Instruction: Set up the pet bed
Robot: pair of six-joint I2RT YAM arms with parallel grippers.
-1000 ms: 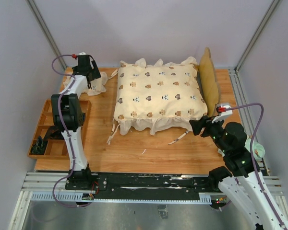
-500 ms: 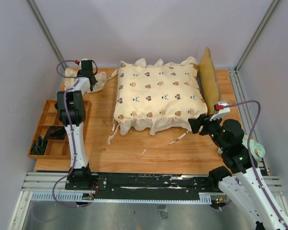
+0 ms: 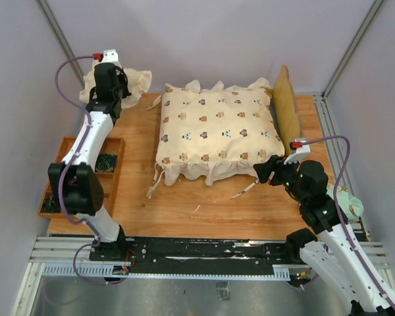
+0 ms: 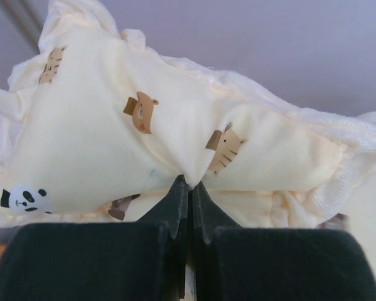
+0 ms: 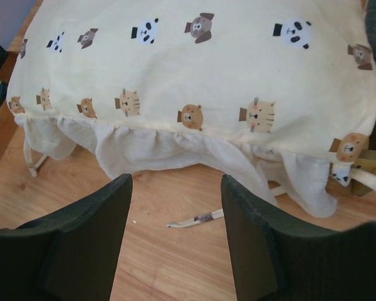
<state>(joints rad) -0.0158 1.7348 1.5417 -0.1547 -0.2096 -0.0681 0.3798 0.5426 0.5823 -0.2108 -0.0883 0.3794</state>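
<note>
Left gripper (image 4: 189, 194) is clamped tight, jaws pinched together on a fold of a small cream cloth (image 4: 144, 144) printed with little animals. It is raised at the far left corner of the bench (image 3: 204, 204), with the cloth bunching and drooping to both sides of the fingers.

Over on the right, the right gripper (image 5: 175, 188) is spread wide with nothing in it. It hangs well above bare wood just in front of the quilt (image 3: 217, 128), near the quilt's near right corner. A loose strap (image 5: 191, 219) lies on the wood between the fingers and the ruffled hem.

The pet bed (image 3: 286, 115) is at the far right of the bench and almost all of it is covered. The quilt is spread over it, and only its tan wavy end stands up along the quilt's right side.

The tray (image 3: 56, 168) sits on the left edge, partly behind the left arm.
</note>
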